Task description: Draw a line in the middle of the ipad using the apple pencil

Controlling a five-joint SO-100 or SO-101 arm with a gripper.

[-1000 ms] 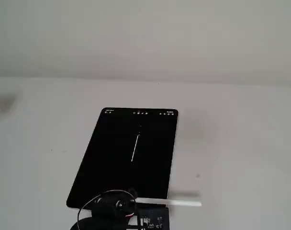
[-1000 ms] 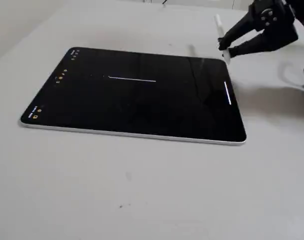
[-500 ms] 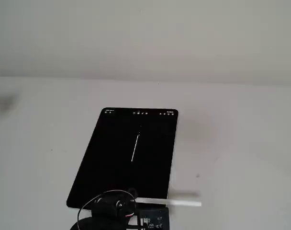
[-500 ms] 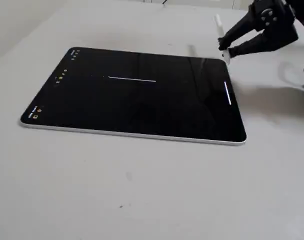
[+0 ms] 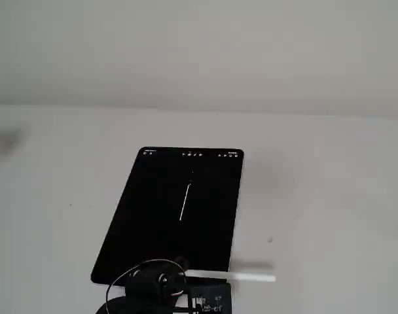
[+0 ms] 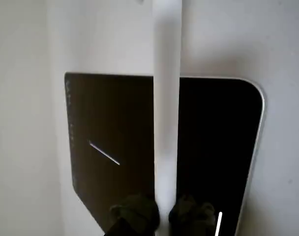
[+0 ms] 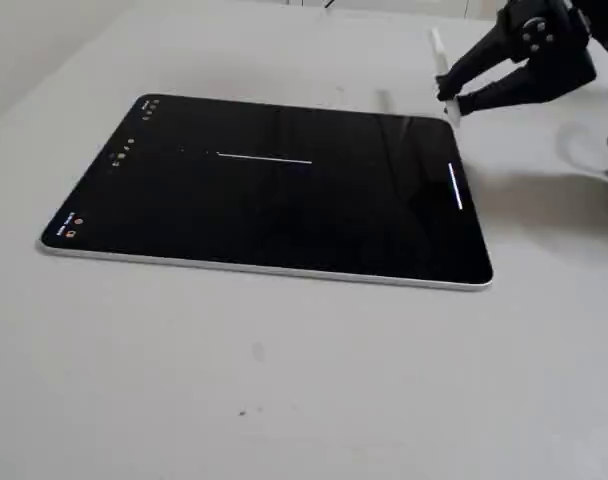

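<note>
The ipad lies flat on the grey table, screen black, icons along its far edge. The line is a thin white stroke near the screen's middle, also visible in the other fixed view as the line and in the wrist view as the line. My black gripper is shut on the white apple pencil, at the ipad's near edge. In the wrist view the apple pencil runs up across the ipad from between the fingers.
A second short white stroke shows near the ipad's edge closest to the arm. The arm's black body and cable fill the bottom of that fixed view. Bare grey table surrounds the ipad.
</note>
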